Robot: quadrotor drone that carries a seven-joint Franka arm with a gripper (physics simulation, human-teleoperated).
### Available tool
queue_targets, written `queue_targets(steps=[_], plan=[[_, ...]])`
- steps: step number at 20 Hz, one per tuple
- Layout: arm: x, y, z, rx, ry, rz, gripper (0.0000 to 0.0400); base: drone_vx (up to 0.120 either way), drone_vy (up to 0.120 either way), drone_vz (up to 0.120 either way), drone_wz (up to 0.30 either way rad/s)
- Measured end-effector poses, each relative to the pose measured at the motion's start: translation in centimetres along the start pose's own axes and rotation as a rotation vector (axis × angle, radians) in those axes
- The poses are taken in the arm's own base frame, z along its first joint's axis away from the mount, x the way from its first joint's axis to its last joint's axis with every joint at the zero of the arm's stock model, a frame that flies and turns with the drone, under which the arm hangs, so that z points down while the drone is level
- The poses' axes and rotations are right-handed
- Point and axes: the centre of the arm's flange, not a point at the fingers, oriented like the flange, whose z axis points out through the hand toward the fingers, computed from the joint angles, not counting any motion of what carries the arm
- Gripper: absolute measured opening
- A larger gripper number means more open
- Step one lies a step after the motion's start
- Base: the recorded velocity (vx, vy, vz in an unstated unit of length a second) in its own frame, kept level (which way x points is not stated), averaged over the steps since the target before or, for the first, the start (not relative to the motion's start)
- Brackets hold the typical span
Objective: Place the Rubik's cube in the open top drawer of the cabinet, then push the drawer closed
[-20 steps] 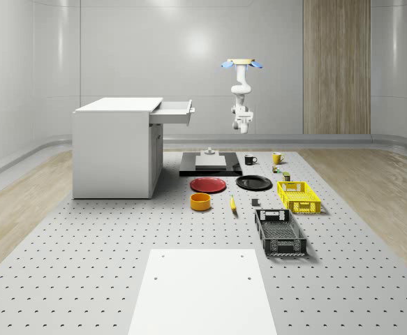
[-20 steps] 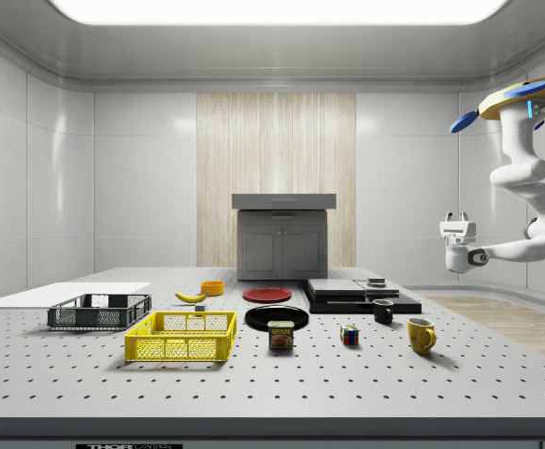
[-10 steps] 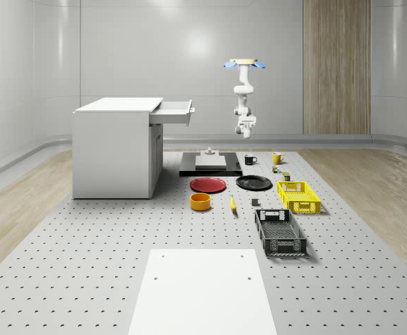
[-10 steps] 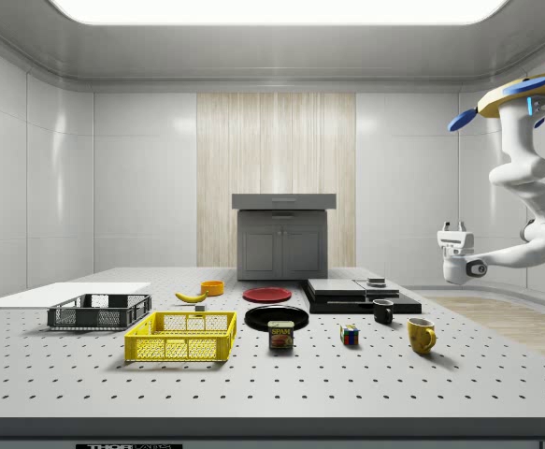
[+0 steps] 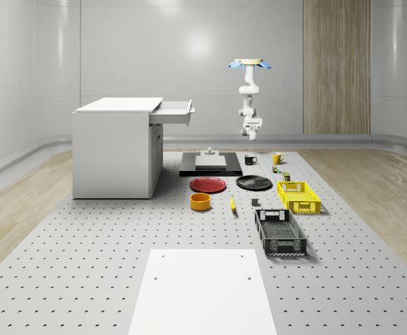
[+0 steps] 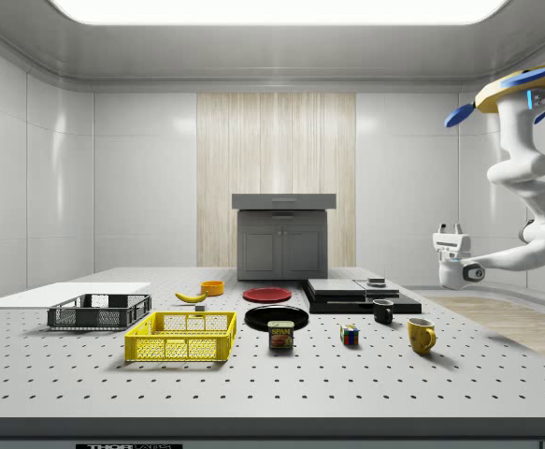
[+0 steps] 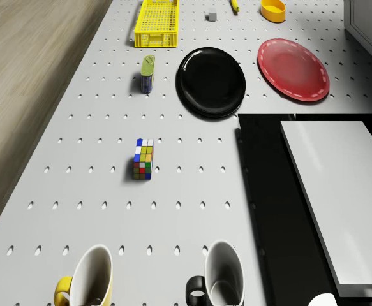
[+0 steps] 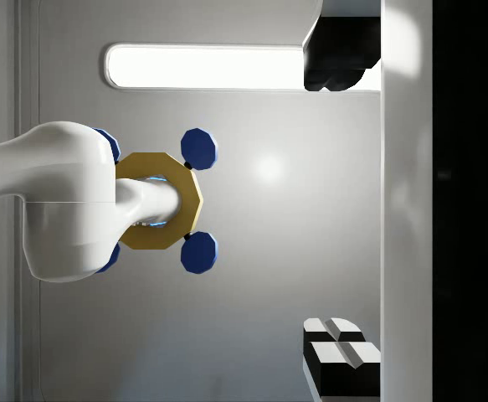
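- Rubik's cube (image 7: 143,159) was left on the table (image 7: 173,210), ungrasped.
- Gripper (image 6: 451,230) was held aloft, fingers seemingly apart, empty.
- Top drawer (image 5: 176,112) was still open; both steps remained.

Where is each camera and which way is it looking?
Whole-scene view: high off the robot, facing the cabinet and table; drone hovers, arm hanging.
Side view: at table height beside the scene, facing the cabinet front; gripper points up.
Drone view: on the drone, looking down at the Rubik's cube.
Wrist view: on the wrist, looking up at the drone's underside.
Side and drone views share the cube and two mugs.
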Motion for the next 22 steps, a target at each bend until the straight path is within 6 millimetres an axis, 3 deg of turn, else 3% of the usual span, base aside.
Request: queue_targets(steps=[22], plan=[[-0.19,0.03,-0.08,0.003,0.020,0.000,0.0400,0.120,0.120,0.000,0.000]])
